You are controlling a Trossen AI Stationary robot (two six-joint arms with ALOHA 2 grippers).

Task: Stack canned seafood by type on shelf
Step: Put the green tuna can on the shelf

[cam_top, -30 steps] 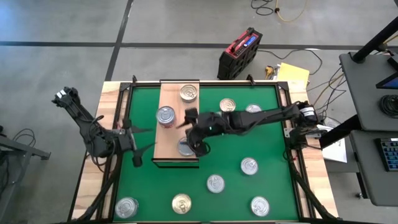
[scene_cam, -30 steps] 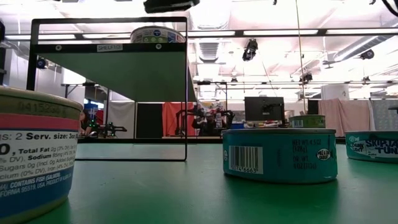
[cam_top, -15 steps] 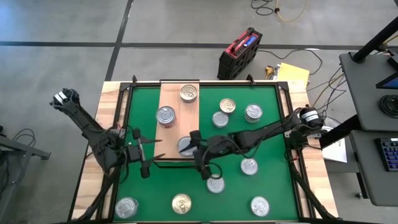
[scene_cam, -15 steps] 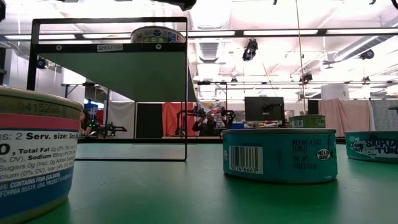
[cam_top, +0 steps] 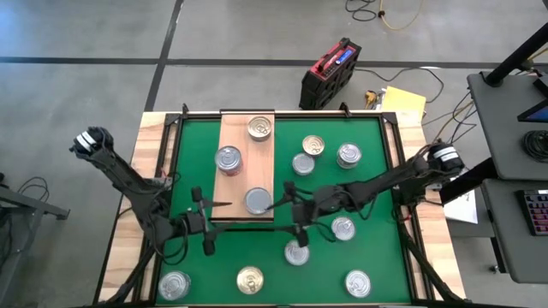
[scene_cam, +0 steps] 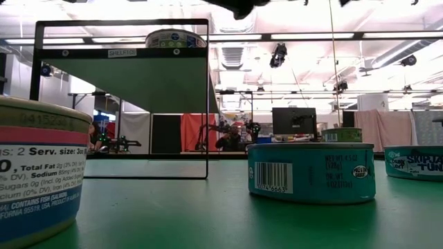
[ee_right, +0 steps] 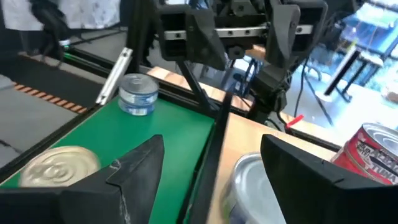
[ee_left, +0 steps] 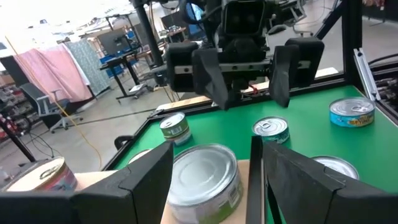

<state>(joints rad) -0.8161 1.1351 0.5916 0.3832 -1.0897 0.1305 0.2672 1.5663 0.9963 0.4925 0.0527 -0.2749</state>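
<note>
The shelf (cam_top: 245,175) is a raised wooden board on a black frame (scene_cam: 121,97). Three tins of canned seafood stand on it: a gold-lidded one (cam_top: 259,128) at the far end, a red-sided one (cam_top: 228,159) in the middle, and a silver one (cam_top: 259,200) near the near end. Several more tins lie on the green mat (cam_top: 368,192). My left gripper (cam_top: 204,222) stands open just left of the shelf's near end. My right gripper (cam_top: 292,210) stands open just right of it. They face each other, with the silver tin (ee_left: 202,180) (ee_right: 252,186) between the two.
Loose tins on the mat (cam_top: 302,163) stand right of the shelf, (cam_top: 313,145), (cam_top: 348,155), below my right arm (cam_top: 343,228), (cam_top: 296,252), and along the near edge (cam_top: 175,285), (cam_top: 249,280), (cam_top: 358,283). A red case (cam_top: 334,73) lies on the floor beyond the table.
My right gripper has drawn back from over the silver tin toward the table's right and near edge, off the shelf, and has tipped up to level. The tin stays on the board. My left gripper has moved toward the shelf's near left corner.
</note>
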